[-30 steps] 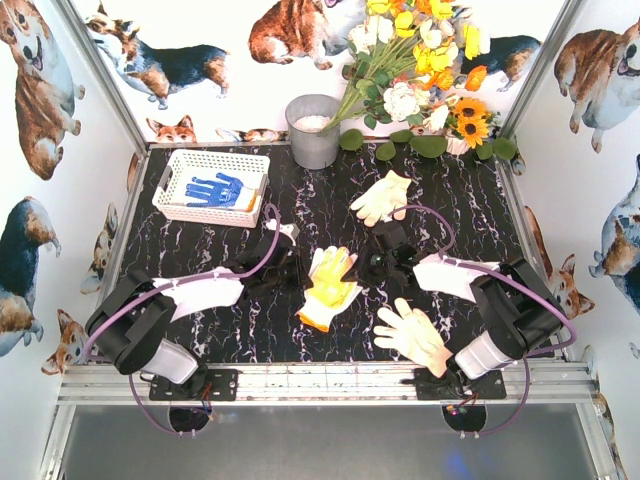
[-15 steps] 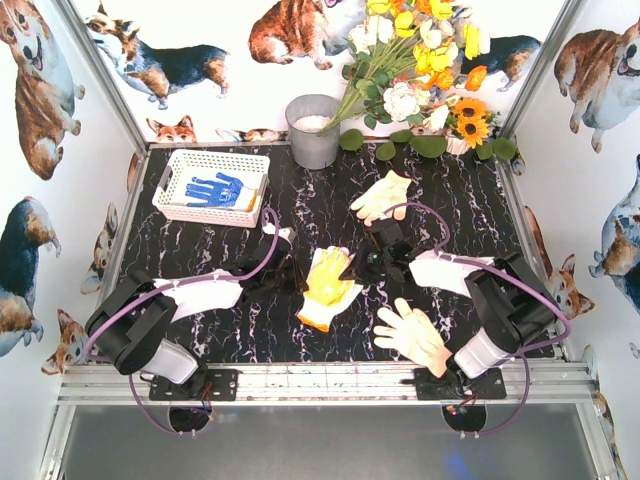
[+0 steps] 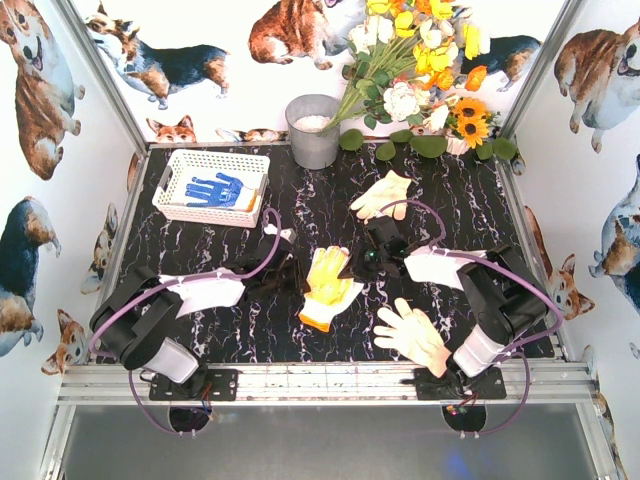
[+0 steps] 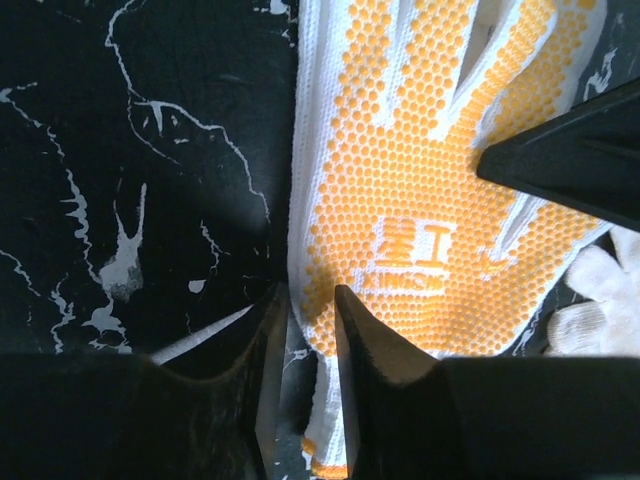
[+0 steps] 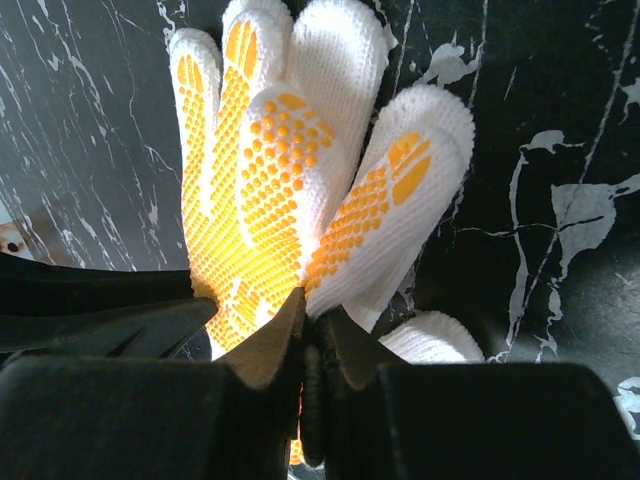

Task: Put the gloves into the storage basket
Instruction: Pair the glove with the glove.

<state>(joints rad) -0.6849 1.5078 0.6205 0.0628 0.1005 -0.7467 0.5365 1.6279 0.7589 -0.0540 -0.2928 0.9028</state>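
Rear left: white lattice plastic basket (image 3: pixel 172 178), blue-patterned fabric glove (image 3: pixel 217 190) in it. Behind-right of it, at the back: grey metal bucket (image 3: pixel 313 135). Centre: yellow-dotted white fabric glove (image 3: pixel 328 285). Behind-right of that: cream fabric glove (image 3: pixel 383 197). Front right, near the edge: peach-tan fabric glove (image 3: pixel 412 335).

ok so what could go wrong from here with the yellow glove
1. The right fingers pinch the side of the yellow glove while the left fingers straddle its edge; lifting now could tug it or make the arms clash.
2. The right pinch seems to catch little fabric and may slip.
3. The storage basket sits far left, a long carry.
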